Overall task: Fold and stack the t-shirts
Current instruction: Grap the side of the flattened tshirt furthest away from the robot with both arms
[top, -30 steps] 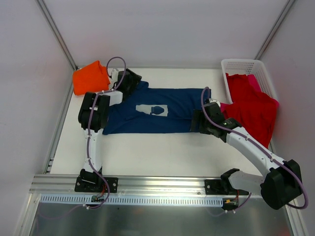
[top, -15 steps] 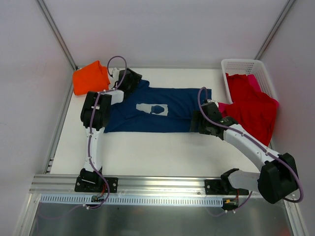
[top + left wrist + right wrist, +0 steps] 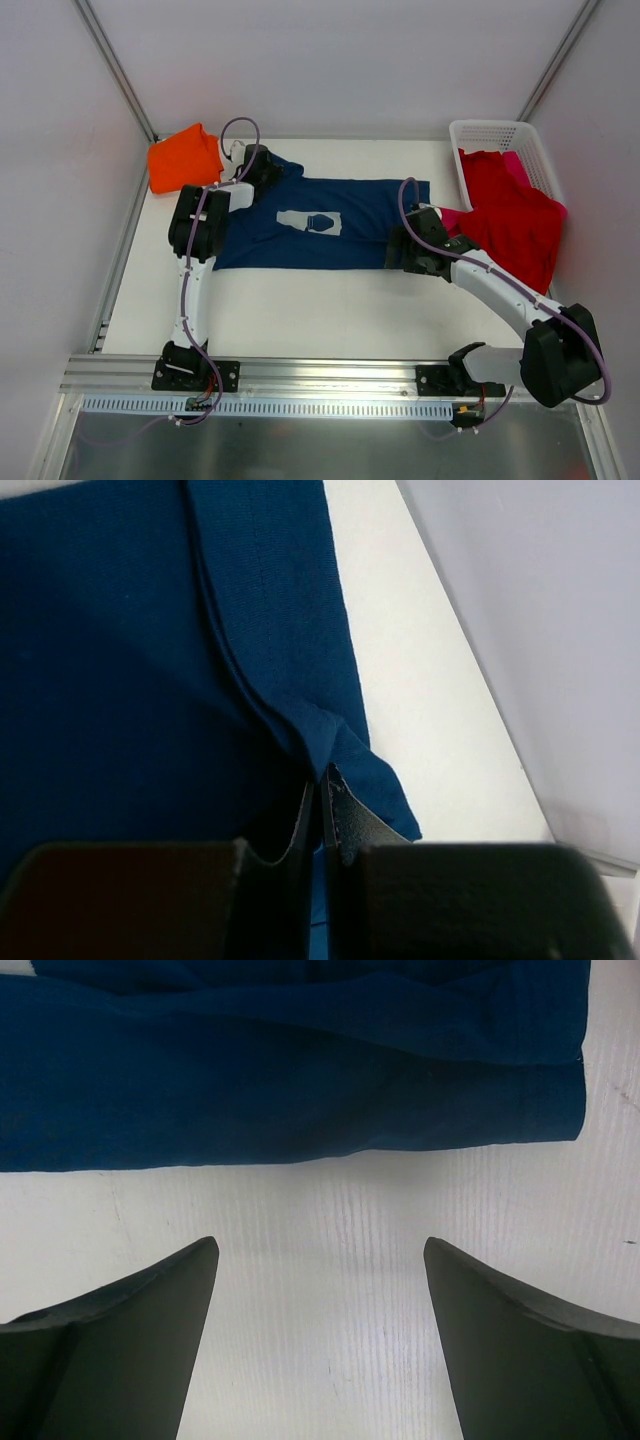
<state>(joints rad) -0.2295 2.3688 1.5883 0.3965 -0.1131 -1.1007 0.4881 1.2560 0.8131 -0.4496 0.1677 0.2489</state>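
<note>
While flat, one navy t-shirt (image 3: 365,228)

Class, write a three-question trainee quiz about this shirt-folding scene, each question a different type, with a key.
1. True or false: the left end effector is shut on the navy t-shirt.
2. The right end effector is: A open over bare table; B shut on cloth; C out of view.
3. Fill in: the orange t-shirt lies at the table's far ___ corner.
Key: 1 true; 2 A; 3 left.
</note>
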